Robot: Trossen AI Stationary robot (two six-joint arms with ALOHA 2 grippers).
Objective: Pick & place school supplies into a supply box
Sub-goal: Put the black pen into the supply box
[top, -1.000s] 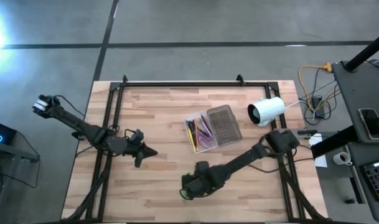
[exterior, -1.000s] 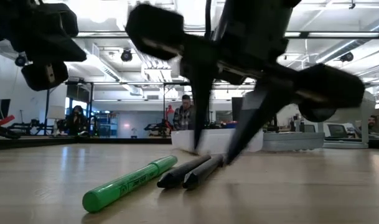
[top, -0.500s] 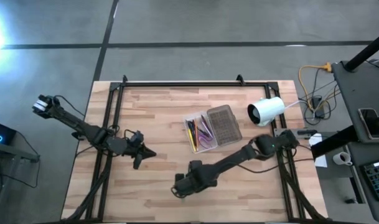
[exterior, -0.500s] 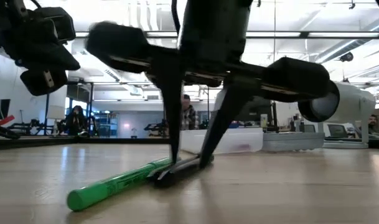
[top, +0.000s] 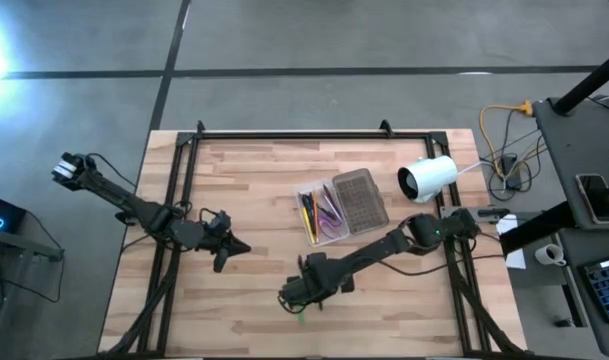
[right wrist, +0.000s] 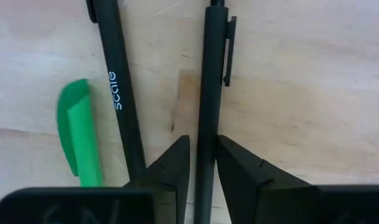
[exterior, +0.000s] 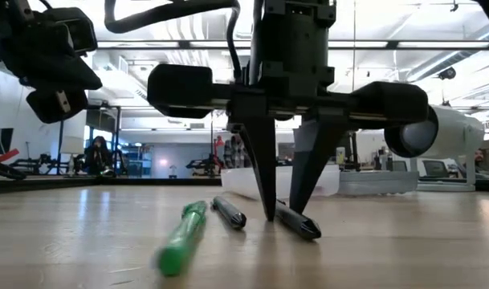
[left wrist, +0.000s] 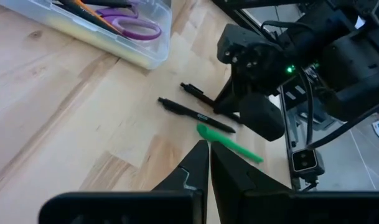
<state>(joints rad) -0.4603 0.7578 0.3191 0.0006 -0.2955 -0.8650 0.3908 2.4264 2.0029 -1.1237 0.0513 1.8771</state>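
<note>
Three supplies lie near the table's near edge: a green marker (exterior: 180, 237) (right wrist: 80, 134), a black pen with white lettering (right wrist: 121, 93) (exterior: 228, 213), and a black pen with a clip (right wrist: 205, 74) (exterior: 299, 223). My right gripper (top: 304, 292) (right wrist: 203, 165) points down and is part open around the clip pen. The clear supply box (top: 329, 212) (left wrist: 102, 28) stands open mid-table, with scissors and pens inside. My left gripper (top: 241, 246) (left wrist: 209, 152) is shut, above the table's left half, holding nothing. My right gripper has the clip pen's barrel (right wrist: 205, 134) between its two fingers (right wrist: 173, 165), a little behind the clip. The fingers come from above, pointing down, and lie across the pen. The pen lies flat on the wood.
A white cylindrical camera (top: 427, 178) (exterior: 445, 132) stands at the table's right, beside the box's open lid (top: 361, 200). Bare wood (top: 244, 180) stretches left of the box. People and equipment show in the room behind.
My right gripper has shifted a little toward the table's left edge, sunk onto the pens, and narrowed its fingers from a wide straddle to a narrower one around the clip pen. The pens and marker, earlier side by side, have fanned apart; the green marker has swung round.
</note>
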